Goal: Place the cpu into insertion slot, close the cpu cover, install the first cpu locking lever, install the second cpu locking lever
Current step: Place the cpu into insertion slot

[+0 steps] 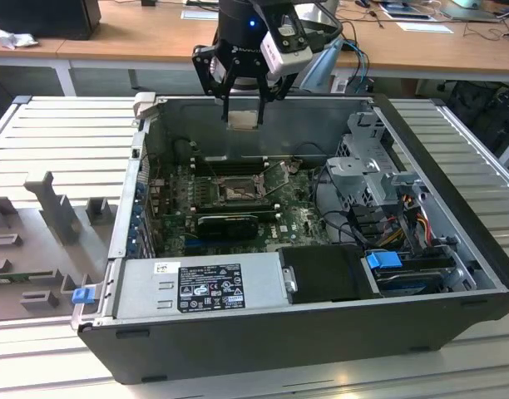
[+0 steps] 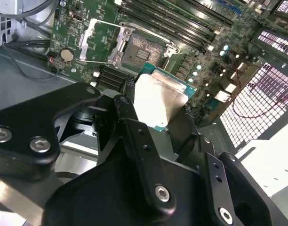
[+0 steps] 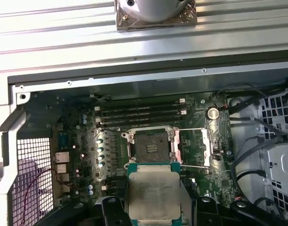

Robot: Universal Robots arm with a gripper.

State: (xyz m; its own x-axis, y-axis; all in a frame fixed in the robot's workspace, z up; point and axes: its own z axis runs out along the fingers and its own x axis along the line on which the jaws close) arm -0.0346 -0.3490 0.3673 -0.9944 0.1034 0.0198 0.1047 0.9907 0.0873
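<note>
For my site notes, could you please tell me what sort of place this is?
Probably a robotics lab or workshop: an opened computer case lies on a ribbed metal table, wooden desks stand behind, and the gripper holds the cpu over it.

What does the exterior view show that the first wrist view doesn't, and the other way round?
Exterior view: the whole open case on a ribbed table, the power supply, and wooden desks behind.
First wrist view: a close look down at the board, with the coin battery and the cover swung open beside the slot.
Both: the gripper shut on the cpu, held clear of the empty slot.
</note>
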